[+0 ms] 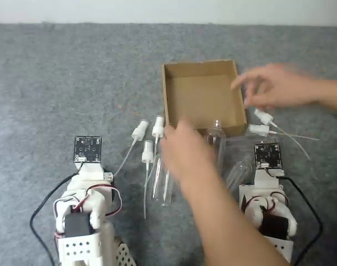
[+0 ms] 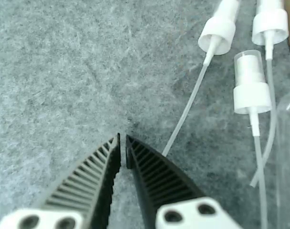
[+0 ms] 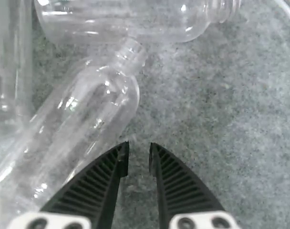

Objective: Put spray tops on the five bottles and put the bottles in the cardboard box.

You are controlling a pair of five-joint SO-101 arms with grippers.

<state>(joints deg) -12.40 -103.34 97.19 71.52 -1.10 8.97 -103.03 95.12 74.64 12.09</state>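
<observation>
The open cardboard box [image 1: 202, 97] sits at the middle back. One hand of a person [image 1: 274, 86] is at its right wall; the other hand [image 1: 185, 149] is over clear bottles [image 1: 162, 183] in front of it. Three white spray tops [image 1: 148, 138] lie left of the box and two more [image 1: 261, 123] to its right. My left gripper [image 2: 122, 140] is shut and empty above the carpet, near spray tops [image 2: 251, 86]. My right gripper [image 3: 138, 149] is slightly open and empty, beside a lying clear bottle [image 3: 78, 133]; another bottle [image 3: 130, 19] lies beyond.
Grey carpet [image 1: 74, 77] covers the table. The left arm [image 1: 85, 210] and right arm [image 1: 268, 205] rest at the near edge. The person's forearm [image 1: 235, 233] crosses the space between the arms. Thin dip tubes [image 1: 127, 158] trail from the spray tops.
</observation>
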